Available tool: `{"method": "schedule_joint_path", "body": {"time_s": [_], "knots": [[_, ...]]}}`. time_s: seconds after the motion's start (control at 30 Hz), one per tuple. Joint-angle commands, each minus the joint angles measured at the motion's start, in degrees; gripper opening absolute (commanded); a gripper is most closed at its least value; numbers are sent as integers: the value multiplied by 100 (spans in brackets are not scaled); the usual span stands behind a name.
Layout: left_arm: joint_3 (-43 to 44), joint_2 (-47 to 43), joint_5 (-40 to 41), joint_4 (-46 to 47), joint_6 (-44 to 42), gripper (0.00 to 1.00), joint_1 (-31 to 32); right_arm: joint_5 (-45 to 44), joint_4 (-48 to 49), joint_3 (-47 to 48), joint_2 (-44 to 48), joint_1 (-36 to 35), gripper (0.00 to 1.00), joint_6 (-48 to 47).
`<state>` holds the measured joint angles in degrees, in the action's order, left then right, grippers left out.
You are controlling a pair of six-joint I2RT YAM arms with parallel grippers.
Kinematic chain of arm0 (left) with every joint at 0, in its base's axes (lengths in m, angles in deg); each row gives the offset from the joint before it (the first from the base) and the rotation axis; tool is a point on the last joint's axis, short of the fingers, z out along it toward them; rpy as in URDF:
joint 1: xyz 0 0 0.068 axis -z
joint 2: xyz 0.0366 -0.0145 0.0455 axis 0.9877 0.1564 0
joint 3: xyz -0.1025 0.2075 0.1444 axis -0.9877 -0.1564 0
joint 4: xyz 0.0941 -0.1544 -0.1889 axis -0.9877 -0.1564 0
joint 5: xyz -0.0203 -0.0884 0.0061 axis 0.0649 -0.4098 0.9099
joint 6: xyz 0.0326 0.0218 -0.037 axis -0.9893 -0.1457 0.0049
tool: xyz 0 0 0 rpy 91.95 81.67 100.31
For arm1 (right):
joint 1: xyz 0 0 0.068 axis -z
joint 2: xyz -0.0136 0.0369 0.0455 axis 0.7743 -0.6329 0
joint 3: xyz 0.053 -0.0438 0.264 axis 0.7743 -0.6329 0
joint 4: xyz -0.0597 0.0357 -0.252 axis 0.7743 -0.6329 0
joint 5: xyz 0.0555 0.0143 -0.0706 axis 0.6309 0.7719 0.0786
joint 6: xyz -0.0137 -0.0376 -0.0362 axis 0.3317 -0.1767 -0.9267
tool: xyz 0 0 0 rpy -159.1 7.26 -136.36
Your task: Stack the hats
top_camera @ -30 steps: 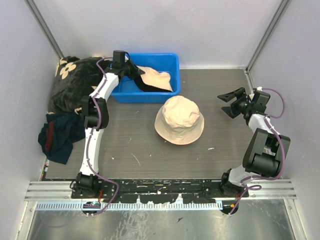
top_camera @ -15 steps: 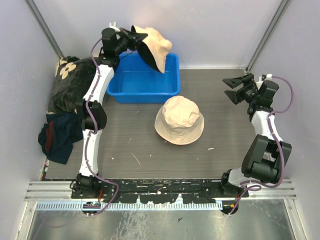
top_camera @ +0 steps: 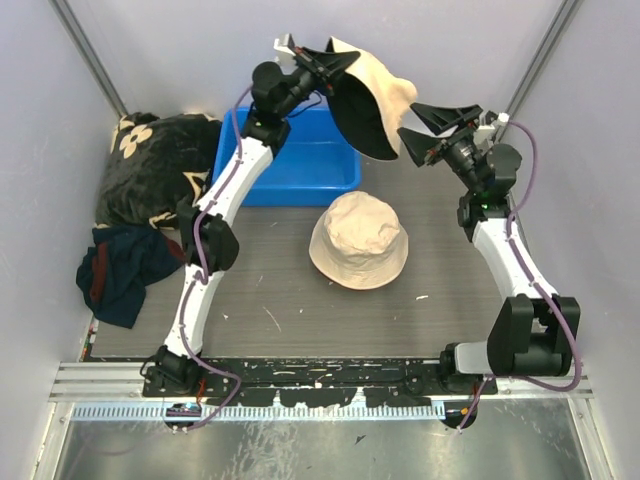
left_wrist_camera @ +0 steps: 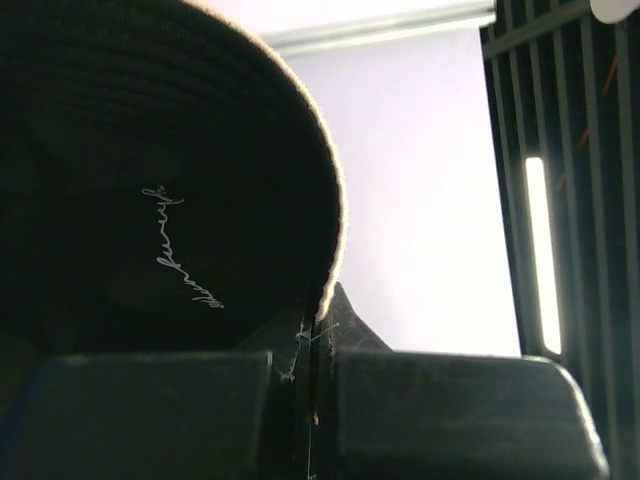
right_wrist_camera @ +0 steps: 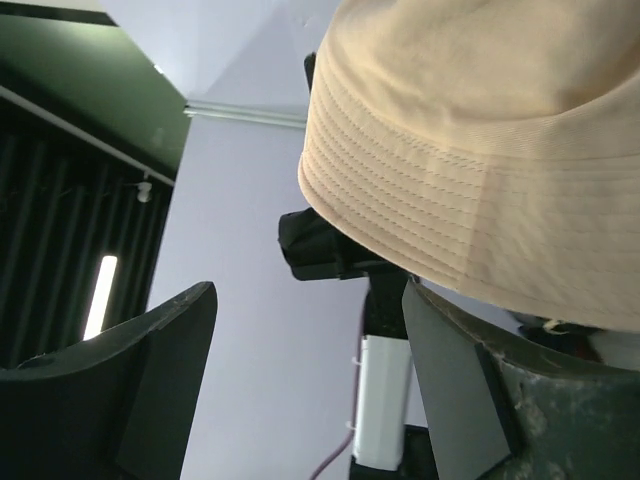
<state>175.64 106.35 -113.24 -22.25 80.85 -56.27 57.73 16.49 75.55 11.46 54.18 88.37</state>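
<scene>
High over the table hangs a cream hat with a dark lining (top_camera: 372, 95), its brim pinched in my left gripper (top_camera: 322, 60), which is shut on it. The left wrist view shows that lining (left_wrist_camera: 150, 190) and the cream brim edge running into my shut left gripper (left_wrist_camera: 318, 330). My right gripper (top_camera: 422, 126) stands open beside the hanging hat's right edge. In the right wrist view the cream hat (right_wrist_camera: 480, 140) hangs just above the open right gripper (right_wrist_camera: 305, 335), with nothing between its fingers. A second cream hat (top_camera: 358, 240) lies crown up on the table.
A blue bin (top_camera: 295, 165) stands at the back, under the raised left arm. A black blanket with cream flowers (top_camera: 150, 165) and a navy cloth with red trim (top_camera: 120, 270) lie along the left wall. White walls close in the sides.
My left gripper has lifted the cream hat out of the blue bin, up and to the right. My right arm has swung up and left toward the hat, staying open.
</scene>
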Motion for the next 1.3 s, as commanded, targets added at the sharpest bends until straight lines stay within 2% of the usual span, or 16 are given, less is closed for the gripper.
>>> {"method": "schedule_joint_path", "body": {"time_s": [0.0,0.23,0.77,1.0,1.13,1.27], "knots": [[-69,-561,175,597,175,0,255,-896,305,18,643,-416,81,851],[-903,-1121,302,856,-129,0,459,-1410,-549,-331,1446,-588,81,927],[-832,-1045,409,687,-451,0,873,-1981,-1797,-551,2130,-1048,81,920],[-864,-1009,460,811,-266,0,1032,-2523,-1828,-532,2076,-1091,81,473],[-1331,-1230,465,1107,-146,0,1063,-2833,-2104,-220,1895,-1091,80,-227],[-2165,-1619,539,1438,-138,0,935,-2749,-2109,-25,1615,-1105,77,-427]]}}
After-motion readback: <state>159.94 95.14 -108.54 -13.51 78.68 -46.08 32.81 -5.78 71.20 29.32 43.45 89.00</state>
